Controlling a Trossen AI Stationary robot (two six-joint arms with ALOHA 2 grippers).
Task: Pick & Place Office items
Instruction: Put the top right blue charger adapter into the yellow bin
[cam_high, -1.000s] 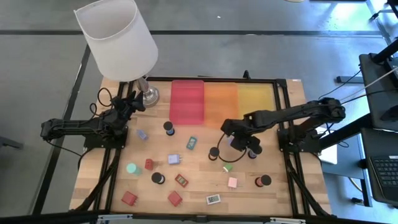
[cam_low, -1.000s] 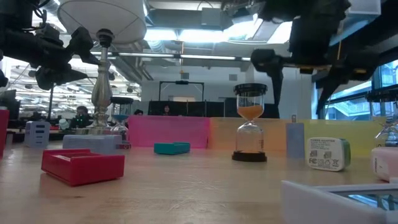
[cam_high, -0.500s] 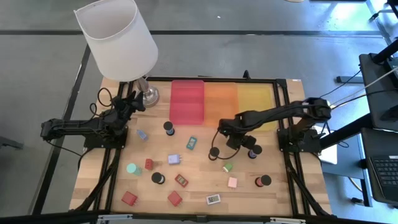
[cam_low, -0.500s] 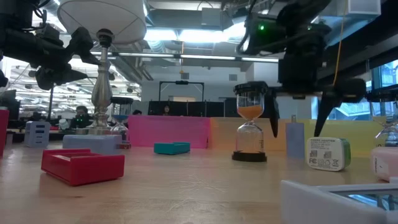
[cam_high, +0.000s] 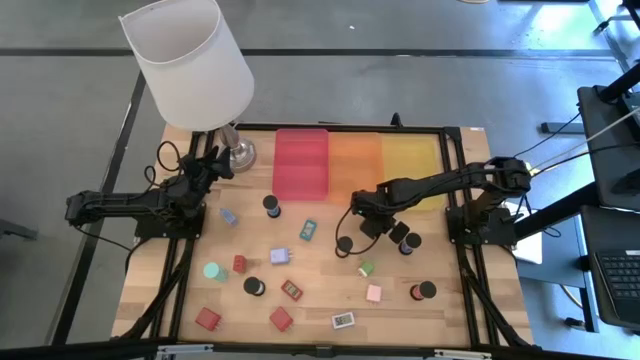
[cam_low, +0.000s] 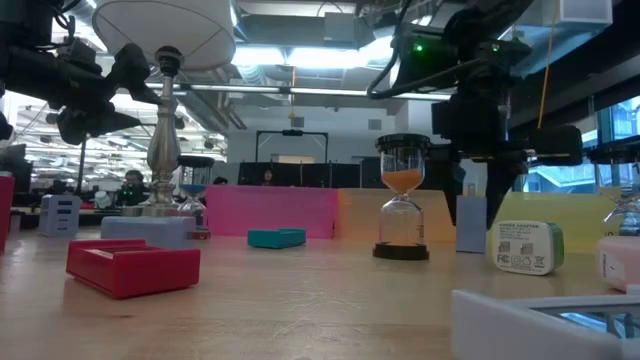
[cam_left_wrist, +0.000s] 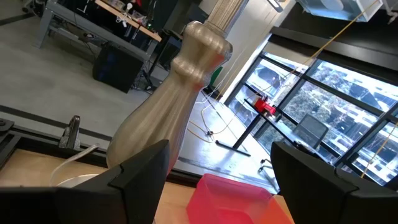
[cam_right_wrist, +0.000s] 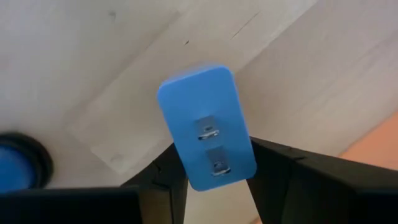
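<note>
A blue plug block (cam_right_wrist: 205, 127) with two metal prongs on its top stands on end on the wood table, in front of the orange tray (cam_high: 356, 160). My right gripper (cam_right_wrist: 214, 177) points down over it and is shut on it; in the low view the block (cam_low: 470, 225) shows below the fingers. In the high view the right gripper (cam_high: 371, 222) hides the block. My left gripper (cam_high: 207, 172) waits open at the table's left, next to the lamp's base (cam_left_wrist: 168, 118). More office items lie across the table, such as a teal block (cam_high: 308, 230) and a red block (cam_high: 281, 319). My right gripper pinches the blue block's two long sides (cam_right_wrist: 186, 163) between its two fingers (cam_right_wrist: 163, 177), coming from above and pointing down. The prong face looks up at the wrist. The block stands nearly upright, its lower end (cam_low: 468, 247) at the table top.
Red (cam_high: 301, 162), orange and yellow (cam_high: 410, 158) trays stand side by side at the far edge. The white-shaded lamp (cam_high: 190, 60) stands far left. Two black-capped hourglasses stand close to the right gripper. Several small items lie nearer the front.
My right gripper has come down over the blue block, shifted slightly toward the table's left and far edge, rolled a little, and shut on the block's sides. The block stays at its place on the table.
</note>
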